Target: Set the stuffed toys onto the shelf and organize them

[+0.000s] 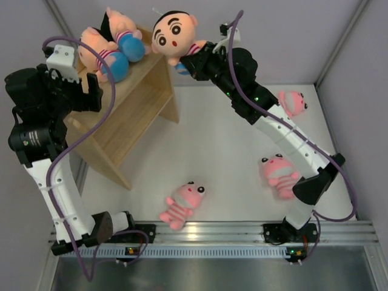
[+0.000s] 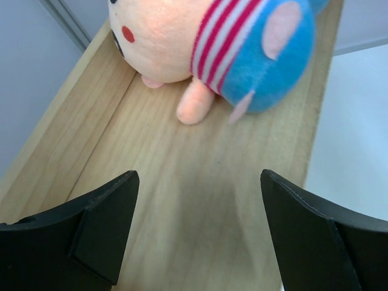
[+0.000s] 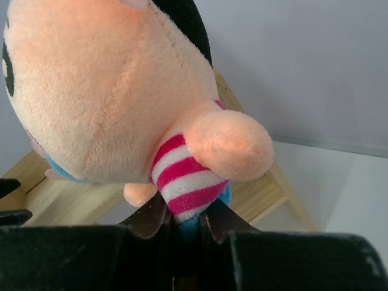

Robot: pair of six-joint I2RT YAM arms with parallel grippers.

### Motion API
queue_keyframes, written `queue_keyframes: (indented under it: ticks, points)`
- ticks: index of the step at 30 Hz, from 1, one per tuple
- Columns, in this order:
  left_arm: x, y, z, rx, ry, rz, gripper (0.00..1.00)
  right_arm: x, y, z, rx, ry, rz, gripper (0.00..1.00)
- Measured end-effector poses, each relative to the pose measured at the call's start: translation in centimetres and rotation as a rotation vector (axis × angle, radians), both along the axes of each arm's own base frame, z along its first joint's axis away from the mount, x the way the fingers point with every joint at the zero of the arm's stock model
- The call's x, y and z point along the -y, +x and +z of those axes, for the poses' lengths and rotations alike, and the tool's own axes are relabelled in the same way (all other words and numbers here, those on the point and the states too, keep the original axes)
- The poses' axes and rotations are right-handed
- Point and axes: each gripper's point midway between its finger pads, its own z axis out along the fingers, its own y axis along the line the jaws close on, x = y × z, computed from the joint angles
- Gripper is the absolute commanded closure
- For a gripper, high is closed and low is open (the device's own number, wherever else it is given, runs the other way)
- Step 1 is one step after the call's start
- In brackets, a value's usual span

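Note:
Two boy dolls (image 1: 108, 53) (image 1: 128, 31) lie on the top board of the wooden shelf (image 1: 130, 115) at the back left. My left gripper (image 2: 197, 200) hangs open over that board, just short of the nearer doll (image 2: 230, 48), with nothing between its fingers. My right gripper (image 3: 185, 221) is shut on the body of a third boy doll (image 1: 174, 35) (image 3: 109, 91) and holds it in the air by the shelf's right end. Three pink striped animals lie on the table: one front centre (image 1: 183, 203), one right (image 1: 277, 174), one back right (image 1: 293, 102).
Grey walls close in the white table (image 1: 218, 151) at the left, back and right. The shelf's lower board (image 1: 118, 130) stands bare. A metal rail (image 1: 212, 233) with both arm bases runs along the front edge.

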Motion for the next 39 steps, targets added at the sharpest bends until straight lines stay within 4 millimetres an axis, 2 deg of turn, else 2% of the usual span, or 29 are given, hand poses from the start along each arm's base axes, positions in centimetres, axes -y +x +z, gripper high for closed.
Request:
queue_keyframes:
  ticks: [4, 6, 9, 14, 16, 19, 26, 27, 28, 30, 31, 33, 34, 35, 36, 37, 39]
  points:
    - [1.6, -3.2, 0.3, 0.043, 0.007, -0.046, 0.15, 0.4, -2.3, -0.4, -0.032, 0.014, 0.036, 1.0]
    - [2.7, -5.1, -0.2, 0.056, 0.001, -0.079, 0.14, -0.1, -3.8, -0.5, -0.041, 0.021, 0.066, 1.0]
    - [4.3, -7.5, -0.8, 0.08, -0.005, -0.139, 0.11, -2.3, -7.4, -1.3, -0.064, 0.023, 0.149, 1.0]
    - [6.6, -11.2, -0.5, 0.135, -0.018, -0.211, 0.05, -6.2, -13.1, -5.1, -0.145, 0.003, 0.292, 1.0]
    - [7.2, -12.1, -0.1, 0.156, -0.017, -0.233, 0.05, -7.4, -14.6, -6.1, -0.171, -0.008, 0.328, 1.0]
    - [7.7, -12.8, 0.1, 0.173, -0.017, -0.255, 0.04, -8.9, -16.8, -6.5, -0.182, -0.008, 0.379, 1.0]
    - [7.6, -12.9, 0.2, 0.177, -0.015, -0.247, 0.09, -12.4, -20.9, -5.4, -0.174, 0.006, 0.504, 1.0]
    - [7.5, -12.9, 0.2, 0.177, -0.013, -0.241, 0.12, -12.8, -21.3, -5.2, -0.172, 0.008, 0.515, 1.0]
    - [7.4, -12.9, 0.3, 0.18, -0.011, -0.236, 0.23, -13.2, -21.6, -5.1, -0.17, 0.009, 0.522, 1.0]
    - [7.4, -12.9, 0.6, 0.186, -0.01, -0.232, 0.37, -13.6, -21.9, -5.1, -0.17, 0.009, 0.534, 1.0]
    - [7.4, -13.0, 0.6, 0.188, -0.008, -0.232, 0.55, -13.8, -22.0, -5.2, -0.17, 0.009, 0.538, 1.0]
    - [7.4, -13.0, 0.7, 0.19, -0.008, -0.232, 0.78, -13.9, -22.3, -5.2, -0.17, 0.008, 0.552, 1.0]
    - [7.4, -13.0, 0.7, 0.19, -0.009, -0.233, 0.93, -13.9, -22.4, -5.0, -0.167, 0.011, 0.559, 0.96]
    - [7.5, -13.0, 0.8, 0.189, -0.012, -0.234, 1.0, -13.9, -22.5, -4.8, -0.163, 0.015, 0.566, 0.91]
    - [7.4, -13.0, 1.0, 0.192, -0.013, -0.231, 1.0, -14.0, -22.6, -4.4, -0.155, 0.019, 0.571, 0.82]
    - [7.4, -12.9, 1.3, 0.197, -0.015, -0.228, 1.0, -13.9, -22.7, -4.1, -0.145, 0.023, 0.573, 0.58]
    - [6.9, -12.6, 1.9, 0.209, -0.013, -0.198, 1.0, -13.9, -22.6, -3.7, -0.119, 0.019, 0.572, 0.43]
